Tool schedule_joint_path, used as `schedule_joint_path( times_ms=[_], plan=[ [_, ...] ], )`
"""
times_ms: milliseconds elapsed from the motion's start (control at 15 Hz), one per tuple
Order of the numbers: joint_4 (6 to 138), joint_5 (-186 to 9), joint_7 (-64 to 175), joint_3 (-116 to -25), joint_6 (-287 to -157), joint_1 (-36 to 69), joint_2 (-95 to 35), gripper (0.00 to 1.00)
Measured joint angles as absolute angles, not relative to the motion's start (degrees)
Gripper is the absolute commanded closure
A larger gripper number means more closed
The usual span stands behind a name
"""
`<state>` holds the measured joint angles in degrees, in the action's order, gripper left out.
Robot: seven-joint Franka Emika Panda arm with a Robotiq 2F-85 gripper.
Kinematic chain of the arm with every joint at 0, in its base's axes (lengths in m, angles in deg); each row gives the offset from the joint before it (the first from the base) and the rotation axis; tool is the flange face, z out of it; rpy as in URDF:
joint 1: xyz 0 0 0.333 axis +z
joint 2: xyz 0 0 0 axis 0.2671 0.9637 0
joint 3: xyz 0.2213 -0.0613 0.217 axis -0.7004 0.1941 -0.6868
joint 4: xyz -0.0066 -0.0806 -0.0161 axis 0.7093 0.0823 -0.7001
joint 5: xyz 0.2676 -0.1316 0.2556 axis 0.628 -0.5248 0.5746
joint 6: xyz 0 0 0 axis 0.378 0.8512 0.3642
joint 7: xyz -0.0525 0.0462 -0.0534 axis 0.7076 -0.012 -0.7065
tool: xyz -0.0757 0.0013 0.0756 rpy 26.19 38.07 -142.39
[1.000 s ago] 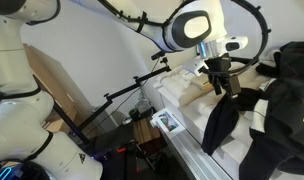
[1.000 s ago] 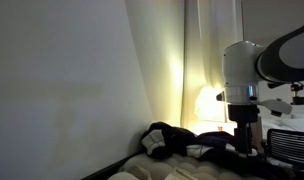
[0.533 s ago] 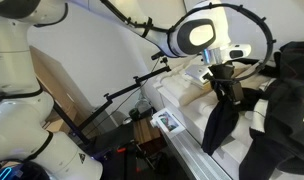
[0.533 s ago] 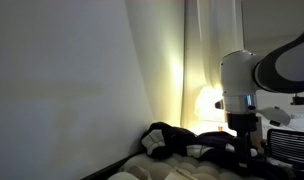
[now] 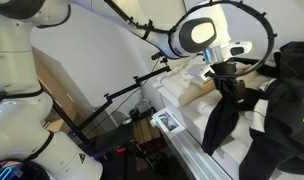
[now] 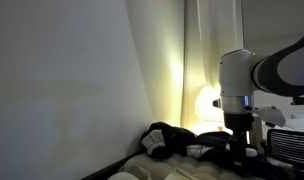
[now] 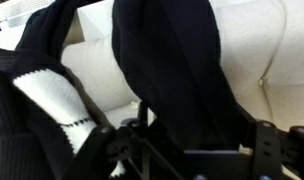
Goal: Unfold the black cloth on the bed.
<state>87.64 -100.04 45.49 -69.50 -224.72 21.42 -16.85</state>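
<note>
Tool (image 5: 229, 82) shifted slightly sideways, closing on black cloth (image 5: 220, 125); fold lies limp on bed (image 5: 192, 110).

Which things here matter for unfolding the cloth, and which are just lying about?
Job in hand: black cloth, lying between the open fingers; bed under it.
Lying about: brown panel; black stand; lit lamp.

The black cloth (image 7: 172, 70) has white patches crossed by thin dark lines; the bed (image 7: 262, 60) is cream and ribbed.
</note>
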Motion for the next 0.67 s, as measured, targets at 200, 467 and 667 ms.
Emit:
schedule_joint_path(
  times_ms=[200, 467, 667],
  plan=[
    [87.63, -97.97, 48.25, -70.77, -224.61, 20.94, -16.69, 0.73],
    [87.54, -95.33, 52.74, -72.25, -223.57, 20.07, -16.61, 0.96],
    [87.38, -95.01, 53.74, -72.68, -223.2, 19.94, -17.21, 0.93]
  ],
)
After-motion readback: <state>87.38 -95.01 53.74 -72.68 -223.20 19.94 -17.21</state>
